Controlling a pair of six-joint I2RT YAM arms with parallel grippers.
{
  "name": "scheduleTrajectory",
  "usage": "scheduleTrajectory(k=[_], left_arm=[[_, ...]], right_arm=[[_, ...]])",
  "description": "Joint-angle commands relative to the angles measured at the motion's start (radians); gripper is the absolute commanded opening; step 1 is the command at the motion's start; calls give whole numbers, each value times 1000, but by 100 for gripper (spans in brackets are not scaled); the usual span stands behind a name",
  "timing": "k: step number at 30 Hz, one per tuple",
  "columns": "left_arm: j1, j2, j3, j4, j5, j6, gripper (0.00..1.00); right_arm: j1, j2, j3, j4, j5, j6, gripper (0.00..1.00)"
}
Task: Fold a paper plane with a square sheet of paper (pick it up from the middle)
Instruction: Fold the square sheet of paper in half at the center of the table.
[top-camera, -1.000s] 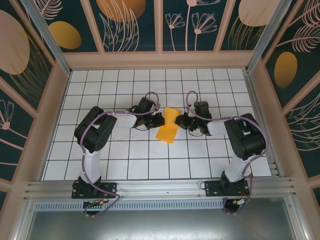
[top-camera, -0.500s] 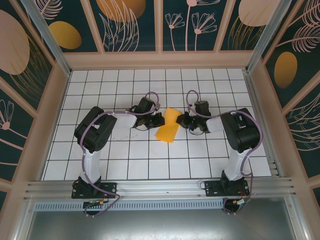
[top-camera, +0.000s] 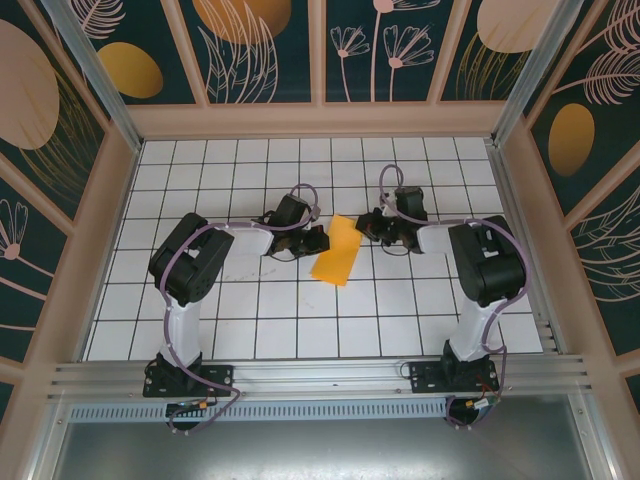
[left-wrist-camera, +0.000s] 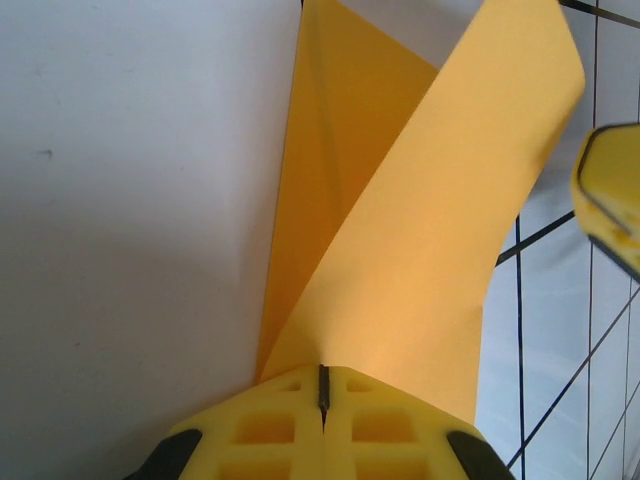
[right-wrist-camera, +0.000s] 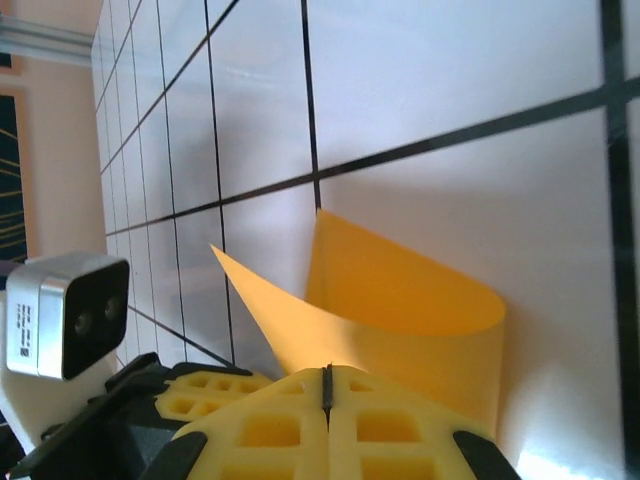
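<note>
Top external view, left to right: we see our left gripper (top-camera: 316, 240) stay clamped on the thin orange-yellow square sheet of paper (top-camera: 337, 251), mid-table between the arms. Our right gripper (top-camera: 366, 228), pinching its right edge, has swung farther back, and the earlier bow-tie pinch flattens. We judge a fold is forming.

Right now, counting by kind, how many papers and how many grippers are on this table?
Orange-yellow sheet of paper: 1, partly folded
Grippers: 2, the left gripper and the right gripper, each shut on the paper
Total: 3
</note>
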Motion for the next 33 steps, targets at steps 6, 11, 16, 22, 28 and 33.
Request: scheduleTrajectory(k=[6,11,16,22,28,33], left_arm=[[-9,48,-41,-107,-54,25,0],[-8,48,-43,-107,-54,26,0],[-9,45,-41,-111,-56,28,0],[-9,47,-41,-108,-54,26,0],[-9,48,-38,-108,-54,24,0],[-9,48,-38,-110,-53,26,0]], right_arm=[[-17,100,16,-49,38,-19,0],[-18,114,51,-110,43,-18,0],[-29,36,102,-151,13,-23,0],[-60,48,122,-121,-46,3,0],[-59,111,118,-140,-32,16,0],[-64,153,108,-194,48,10,0]])
